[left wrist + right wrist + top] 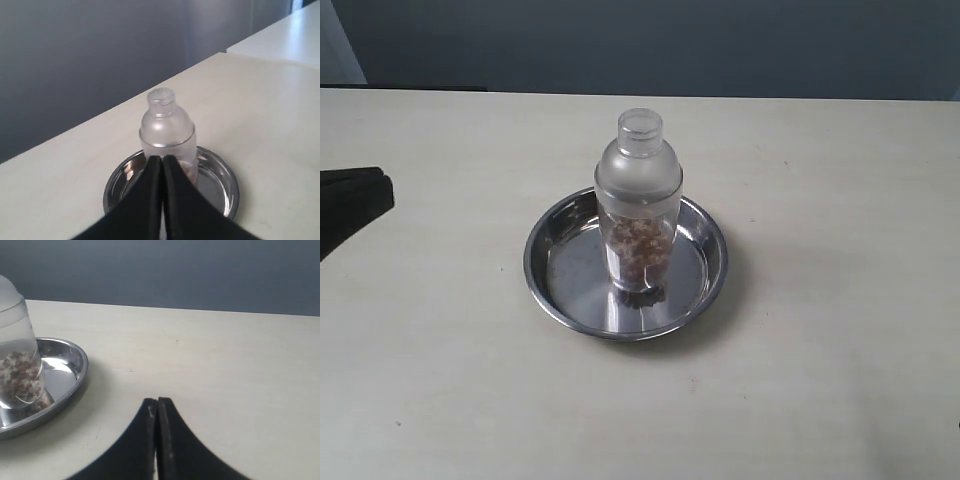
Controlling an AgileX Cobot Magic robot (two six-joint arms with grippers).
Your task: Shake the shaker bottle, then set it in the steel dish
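The shaker bottle [639, 205] stands upright inside the steel dish [552, 268] at the middle of the table, brown granules showing through its clear lower body. Nothing holds it. My left gripper [382, 190] sits at the exterior view's left edge, well away from the dish. In the left wrist view that gripper [162, 158] is shut and empty, with the bottle [166, 127] and dish [222, 175] beyond its tips. My right gripper [157, 401] is shut and empty over bare table, the dish [75, 367] and bottle [15, 355] off to one side. The right gripper is outside the exterior view.
The pale table [820, 350] spreads on all sides of the dish. A dark wall runs behind its far edge [720, 96]. In the left wrist view a second pale surface [285, 35] adjoins the table.
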